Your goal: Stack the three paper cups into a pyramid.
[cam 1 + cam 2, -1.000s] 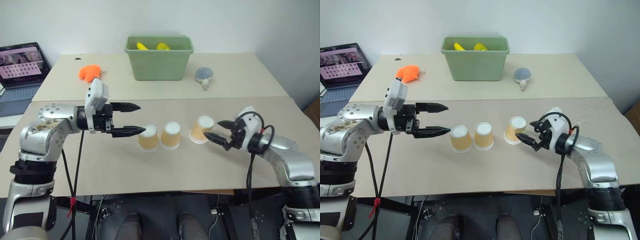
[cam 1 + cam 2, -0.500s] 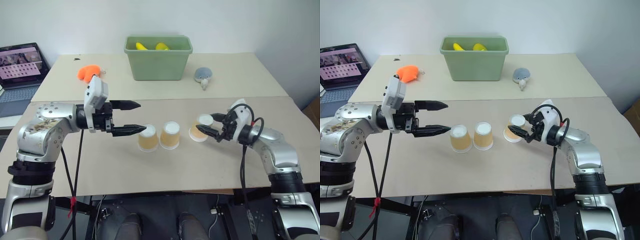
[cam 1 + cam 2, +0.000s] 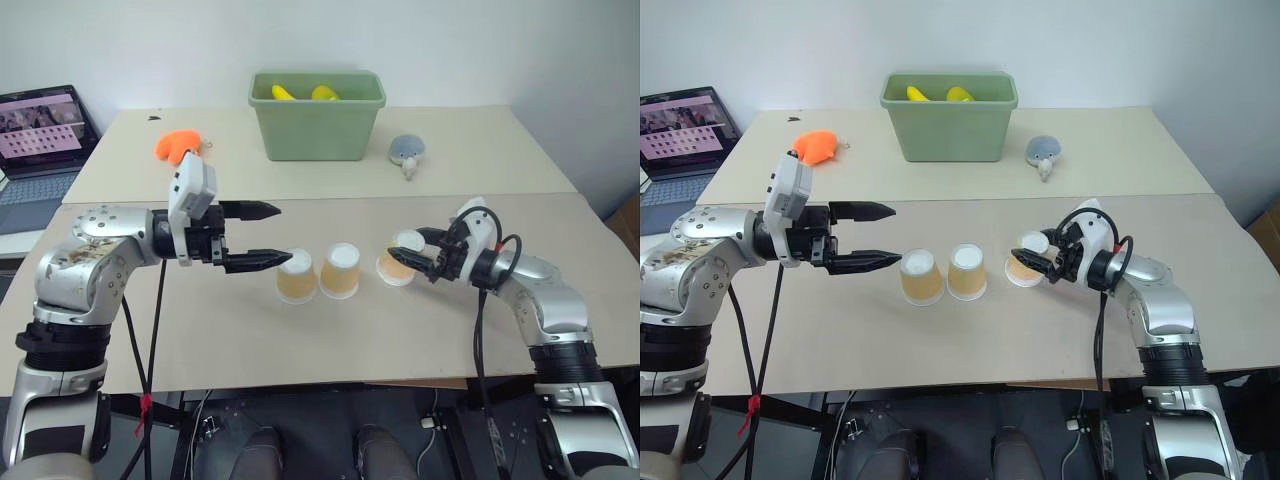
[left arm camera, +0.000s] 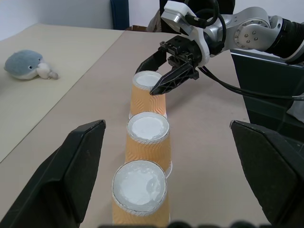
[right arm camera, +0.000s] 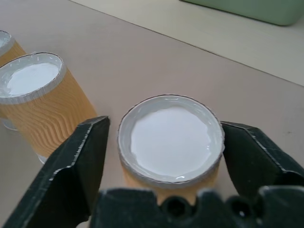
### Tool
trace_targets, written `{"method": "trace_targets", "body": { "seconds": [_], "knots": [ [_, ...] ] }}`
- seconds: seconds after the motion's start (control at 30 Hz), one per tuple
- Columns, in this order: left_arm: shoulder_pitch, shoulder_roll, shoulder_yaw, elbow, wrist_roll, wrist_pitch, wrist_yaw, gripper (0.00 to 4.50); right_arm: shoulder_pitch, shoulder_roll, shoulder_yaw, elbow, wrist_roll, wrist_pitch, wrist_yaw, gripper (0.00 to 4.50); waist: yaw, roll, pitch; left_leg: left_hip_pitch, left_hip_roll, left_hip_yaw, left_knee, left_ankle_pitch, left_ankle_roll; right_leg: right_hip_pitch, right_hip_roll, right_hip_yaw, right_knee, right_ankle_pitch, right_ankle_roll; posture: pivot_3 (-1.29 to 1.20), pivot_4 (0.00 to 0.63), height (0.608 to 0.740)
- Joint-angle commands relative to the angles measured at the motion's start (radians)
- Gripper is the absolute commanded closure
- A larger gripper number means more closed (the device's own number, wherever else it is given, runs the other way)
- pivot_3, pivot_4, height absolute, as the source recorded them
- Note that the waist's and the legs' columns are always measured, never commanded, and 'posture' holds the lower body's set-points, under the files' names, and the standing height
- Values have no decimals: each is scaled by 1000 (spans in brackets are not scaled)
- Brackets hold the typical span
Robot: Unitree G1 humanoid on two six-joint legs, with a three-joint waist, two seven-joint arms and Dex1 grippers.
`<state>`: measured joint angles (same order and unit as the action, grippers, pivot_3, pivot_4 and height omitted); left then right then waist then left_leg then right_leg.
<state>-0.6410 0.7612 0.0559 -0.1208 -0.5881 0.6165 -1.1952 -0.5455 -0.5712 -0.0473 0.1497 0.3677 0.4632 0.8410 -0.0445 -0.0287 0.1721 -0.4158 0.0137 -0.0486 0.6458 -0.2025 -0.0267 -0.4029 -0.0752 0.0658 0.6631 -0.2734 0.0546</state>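
1. Head camera, both eyes:
   - Three small tapered tan-orange paper cups stand upside down, white bases up, in a row on the near beige table (image 3: 300, 345).
   - The left cup (image 3: 297, 278) and middle cup (image 3: 341, 272) stand just beside each other. The right cup (image 3: 395, 270) stands a little apart from them.
   - No cup sits on another.
   - The right gripper (image 3: 408, 248) reaches in from the right, with its black fingers astride the right cup's top.
   - The left gripper (image 3: 283, 234) hovers spread wide and empty. Its lower fingertip is just beside the left cup.
   - On the far table are a large green plastic bin (image 3: 318, 125) holding yellow items (image 3: 300, 92), an orange soft toy (image 3: 178, 146) and a blue-grey plush whale (image 3: 407, 150).
   - An open laptop (image 3: 45, 125) sits at far left.

2. Left wrist camera:
   - The row runs lengthwise between the left gripper's own black fingers (image 4: 80, 171), which stand far apart and touch nothing.
   - The left cup is nearest and the right cup farthest.
   - This angle shows the right gripper open around the far cup near its base rim, one finger on each side.
   - The whale lies off to one side.

3. Right wrist camera:
   - Close up, both black pads (image 5: 80, 161) flank the right cup's wall just below its white base, but a gap shows at the left one, so the right gripper is not yet clamped on that cup.
   - The middle cup stands beside it, and a sliver of the left cup shows beyond.
   - The cups' sides are rippled, a detail the head camera does not resolve.
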Motion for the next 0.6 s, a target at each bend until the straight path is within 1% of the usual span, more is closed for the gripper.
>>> {"method": "trace_targets", "body": {
  "seconds": [0.03, 0.17, 0.3, 0.47, 0.53, 0.6],
  "knots": [
    [0, 16, 5, -25, 1, -17, -6, 0, -36, 0, -20, -12, 5, -15, -1, 1724, 0, 0, 0, 0, 0, 0, 0, 0, 0, 0, 0, 0, 0, 0, 0, 0, 150, 732],
    [3, 16, 3, -27, 1, -18, -9, 0, -53, -8, -19, -32, 12, -7, 13, 1726, -1, 0, 0, 0, 0, 0, 0, 0, 0, 0, 0, 0, 0, 0, 0, 0, 150, 732],
    [2, 16, 1, -23, 5, -21, -12, 0, -134, -40, -43, -47, 49, 22, 53, 1726, -1, 1, 0, 0, 0, 0, 0, 0, 0, 0, 0, 0, 0, 0, 0, 0, 150, 732],
    [-4, 10, -7, -14, 11, -27, -13, 0, -345, -110, -19, 4, 64, 68, 163, 1726, -1, 2, 2, 0, 0, 0, 0, 0, 0, -1, 0, 0, 0, 0, 0, 0, 150, 732],
    [-7, 4, -12, -10, 13, -29, -14, 0, -462, -109, 21, 39, 74, 112, 223, 1726, -3, 2, 2, 0, 0, 0, -1, 0, 0, -1, 0, 0, 0, 0, 0, 0, 150, 732],
    [-9, -1, -19, -8, 16, -33, -17, 0, -591, -75, 47, 122, 92, 196, 258, 1726, -8, 2, 2, 0, 1, 0, -1, 0, 0, -2, 0, 0, 0, 0, 0, 0, 150, 732]
  ]
}}
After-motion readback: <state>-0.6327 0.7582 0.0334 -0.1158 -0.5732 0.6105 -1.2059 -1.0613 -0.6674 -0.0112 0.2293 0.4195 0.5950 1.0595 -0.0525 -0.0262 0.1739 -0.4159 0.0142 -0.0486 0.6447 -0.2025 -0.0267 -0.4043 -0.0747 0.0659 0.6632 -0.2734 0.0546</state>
